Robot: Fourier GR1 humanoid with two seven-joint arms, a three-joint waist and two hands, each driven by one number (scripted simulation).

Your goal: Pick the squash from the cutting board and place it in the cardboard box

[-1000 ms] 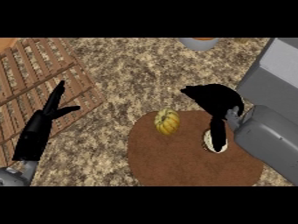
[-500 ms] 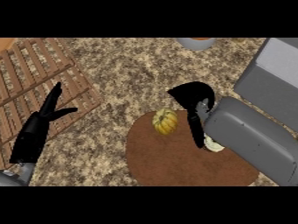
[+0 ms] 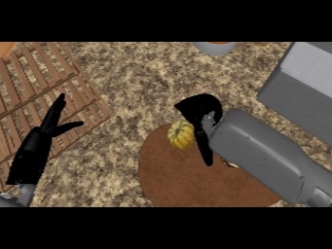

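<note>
Head view: right hand [image 3: 199,116] curled beside the squash [image 3: 180,135], partly hiding it, grasp unclear.

A speckled brown granite counter [image 3: 136,87] fills the view, with a slatted wooden rack [image 3: 25,87] at left and a grey cardboard box at right

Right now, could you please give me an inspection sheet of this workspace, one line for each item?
Surface: speckled stone counter.
Job's things: yellow squash on the round brown cutting board; cardboard box at right.
Clutter: wooden slatted crate at left; grey pot at top edge.
Hands: right hand over the squash, fingers curling beside it; left hand open, resting at left.
Cables: nothing seen.
Surroundings: grey cardboard box at right.
</note>
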